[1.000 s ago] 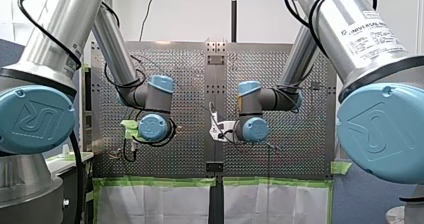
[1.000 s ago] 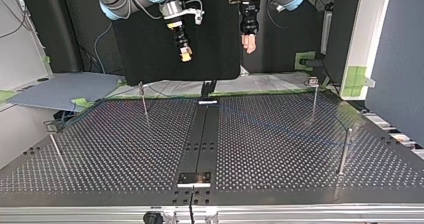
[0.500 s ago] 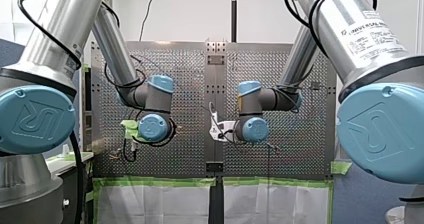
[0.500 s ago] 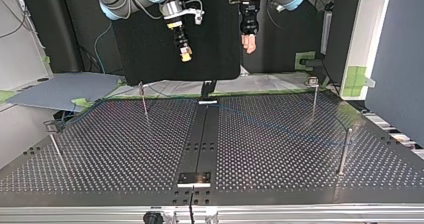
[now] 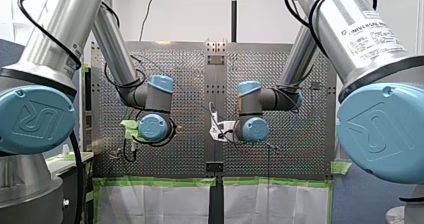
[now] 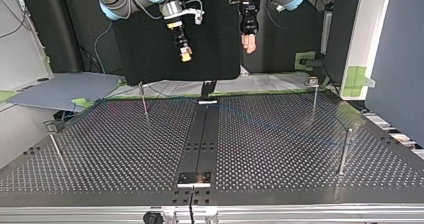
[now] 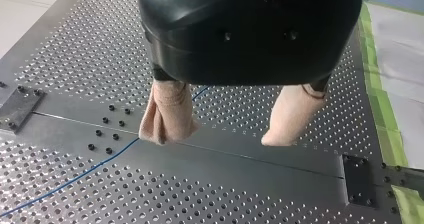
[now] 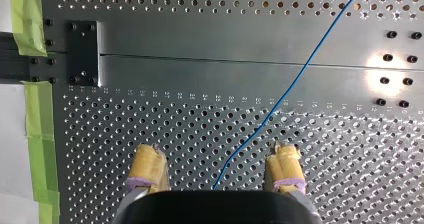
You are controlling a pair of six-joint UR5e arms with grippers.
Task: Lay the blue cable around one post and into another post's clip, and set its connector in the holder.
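Note:
The thin blue cable (image 6: 280,126) lies slack across the perforated table (image 6: 110,149), from the top view's far left towards a post (image 6: 345,151) at the right. My left gripper (image 7: 227,134) hangs high over the table, open, with beige pads (image 7: 167,111) and nothing between them; the cable (image 7: 75,176) runs on the plate beneath one finger. My right gripper (image 8: 216,169), with yellow pads (image 8: 147,166), is open too, well above the cable (image 8: 295,79), which passes below the gap. In the top view my left gripper (image 6: 248,43) and my right gripper (image 6: 185,54) are up at the back. No connector is discernible.
Thin posts stand at the table's back (image 6: 144,99) (image 6: 314,96) and at its left side (image 6: 54,144). A dark centre strip (image 6: 200,144) carries small plates at the near (image 6: 195,178) and far (image 6: 207,102) ends. Green tape (image 8: 30,14) lines the table's edge.

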